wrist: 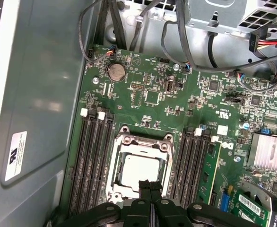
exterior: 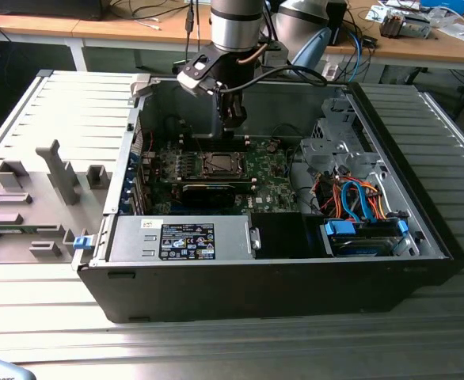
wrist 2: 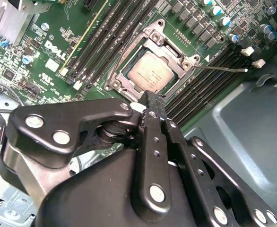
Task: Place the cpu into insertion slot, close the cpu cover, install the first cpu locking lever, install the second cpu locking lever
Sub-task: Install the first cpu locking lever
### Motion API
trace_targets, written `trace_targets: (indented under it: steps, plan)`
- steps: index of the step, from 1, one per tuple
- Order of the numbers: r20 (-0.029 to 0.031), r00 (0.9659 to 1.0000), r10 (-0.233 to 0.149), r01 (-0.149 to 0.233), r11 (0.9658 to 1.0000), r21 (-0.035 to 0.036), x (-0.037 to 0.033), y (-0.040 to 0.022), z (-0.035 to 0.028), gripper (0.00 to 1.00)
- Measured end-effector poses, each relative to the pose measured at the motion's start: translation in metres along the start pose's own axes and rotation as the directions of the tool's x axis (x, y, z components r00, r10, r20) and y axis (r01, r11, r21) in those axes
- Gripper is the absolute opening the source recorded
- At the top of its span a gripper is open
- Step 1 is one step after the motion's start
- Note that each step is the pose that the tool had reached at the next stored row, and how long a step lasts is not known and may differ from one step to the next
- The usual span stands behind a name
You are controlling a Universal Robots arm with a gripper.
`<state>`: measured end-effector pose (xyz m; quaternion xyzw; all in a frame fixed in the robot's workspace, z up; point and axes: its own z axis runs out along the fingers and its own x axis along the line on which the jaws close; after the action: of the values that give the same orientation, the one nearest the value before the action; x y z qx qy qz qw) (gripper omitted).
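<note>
The cpu (wrist 2: 150, 72) (wrist: 139, 171), a silvery square chip, lies flat in the insertion slot (exterior: 218, 164) on the green board. Its contact field is hidden under the chip. The cpu cover (wrist 2: 153, 41) (wrist: 141, 143), a grey metal frame, lies down around the chip. One thin wire lever (wrist 2: 222, 69) sticks out sideways from the socket corner. My gripper (wrist 2: 150, 98) (wrist: 149, 185) (exterior: 233, 125) hangs just above the socket's edge, shut, with nothing between its black fingers.
Rows of black memory slots (wrist: 92, 161) flank the socket on both sides. A long black card (exterior: 208, 192), a power supply (exterior: 180, 237) and a drive cage with cables (exterior: 359, 207) crowd the case. A grey fixture (exterior: 34, 198) lies at the exterior view's left.
</note>
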<state>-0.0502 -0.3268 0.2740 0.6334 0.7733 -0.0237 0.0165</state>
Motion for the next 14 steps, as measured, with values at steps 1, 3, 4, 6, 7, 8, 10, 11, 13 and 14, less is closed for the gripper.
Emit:
trace_targets:
  steps: [1,3,4,6,7,8,10,11,13,14]
  plan:
    - [0.0,1.0,-0.002,0.002,1.0,-0.0002,0.0,0.0,0.0,0.11]
    - [0.0001,1.0,-0.007,0.007,1.0,-0.0004,0.0,0.0,0.0,0.11]
    - [0.0002,1.0,-0.01,0.01,1.0,-0.0005,0.0,0.0,0.0,0.11]
    - [0.0003,0.9999,-0.017,0.017,0.9999,-0.0009,0.0,0.0,0.0,0.11]
    - [0.0003,0.9998,-0.02,0.02,0.9998,-0.0011,0.0,0.0,0.0,0.11]
    - [0.0004,0.9998,-0.021,0.021,0.9998,-0.0012,0.0,0.0,0.0,0.11]
    - [0.0004,0.9997,-0.023,0.023,0.9997,-0.0014,0.0,0.0,0.0,0.11]
    - [0.0004,0.9997,-0.025,0.025,0.9997,-0.0014,0.0,0.0,0.0,0.11]
    - [0.0004,0.9996,-0.027,0.027,0.9996,-0.0015,0.0,0.0,0.0,0.11]
    - [0.0005,0.9996,-0.029,0.029,0.9996,-0.0016,0.0,0.0,0.0,0.11]
